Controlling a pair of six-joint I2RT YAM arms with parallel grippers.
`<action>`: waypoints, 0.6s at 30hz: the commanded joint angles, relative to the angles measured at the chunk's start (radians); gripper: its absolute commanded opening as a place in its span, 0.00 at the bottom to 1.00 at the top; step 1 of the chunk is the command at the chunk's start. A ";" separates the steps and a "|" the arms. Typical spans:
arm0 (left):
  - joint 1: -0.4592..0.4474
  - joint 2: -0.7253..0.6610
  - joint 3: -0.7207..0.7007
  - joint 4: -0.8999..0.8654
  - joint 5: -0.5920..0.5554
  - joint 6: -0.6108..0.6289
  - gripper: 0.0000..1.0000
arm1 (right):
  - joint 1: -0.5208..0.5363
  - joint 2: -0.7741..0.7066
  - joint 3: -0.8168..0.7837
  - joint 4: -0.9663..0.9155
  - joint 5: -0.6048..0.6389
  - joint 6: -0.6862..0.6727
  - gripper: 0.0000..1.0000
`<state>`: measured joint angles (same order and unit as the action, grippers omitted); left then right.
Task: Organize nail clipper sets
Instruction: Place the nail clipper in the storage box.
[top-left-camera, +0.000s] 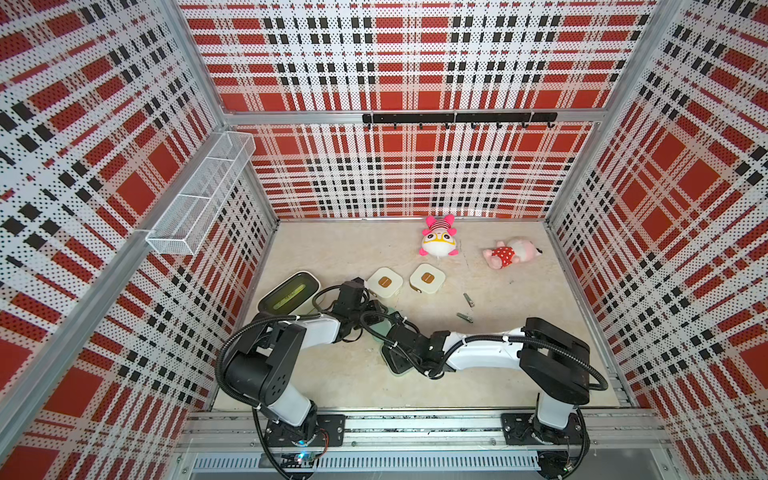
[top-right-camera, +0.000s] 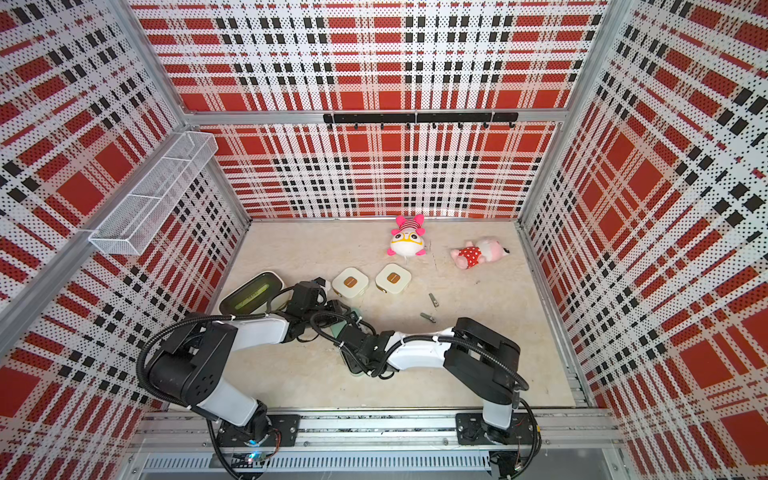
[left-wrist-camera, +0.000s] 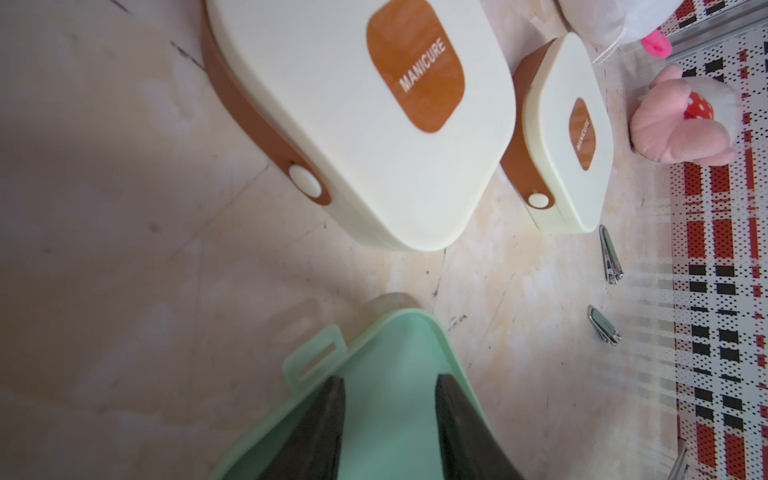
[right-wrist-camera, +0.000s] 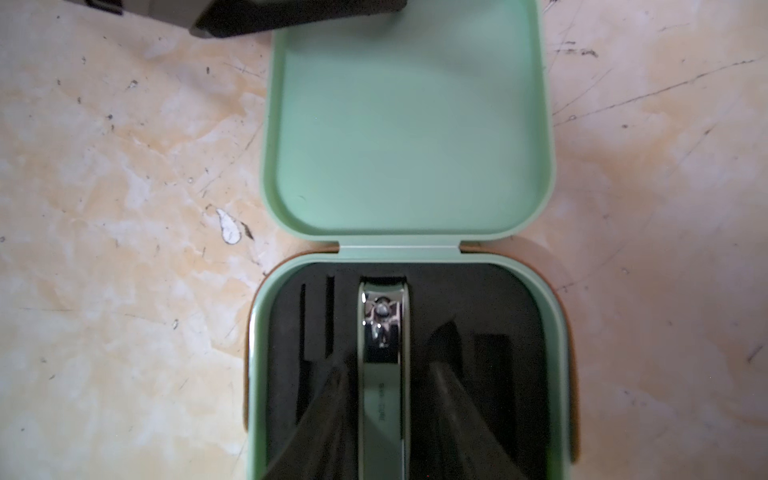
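Two cream "MANICURE" cases (left-wrist-camera: 332, 174) (left-wrist-camera: 552, 166)

Mint case (right-wrist-camera: 409, 124) — black insert (right-wrist-camera: 478, 299), silver clipper (right-wrist-camera: 384, 357)

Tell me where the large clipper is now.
In the right wrist view, the large clipper lies in the black insert of the open mint case, flanked by the open right gripper.
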<state>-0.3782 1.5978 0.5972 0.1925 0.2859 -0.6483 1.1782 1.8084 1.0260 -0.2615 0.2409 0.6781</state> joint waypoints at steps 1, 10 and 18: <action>0.014 0.040 -0.010 -0.090 -0.031 0.013 0.42 | 0.012 -0.013 0.029 -0.043 0.021 -0.001 0.40; 0.014 0.045 -0.002 -0.091 -0.025 0.016 0.42 | 0.012 -0.047 0.050 -0.061 0.034 -0.012 0.34; 0.014 0.039 -0.002 -0.090 -0.018 0.015 0.42 | 0.012 -0.031 0.037 -0.028 0.008 -0.001 0.19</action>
<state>-0.3782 1.6051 0.6052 0.1917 0.2951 -0.6456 1.1828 1.7905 1.0584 -0.3054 0.2489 0.6712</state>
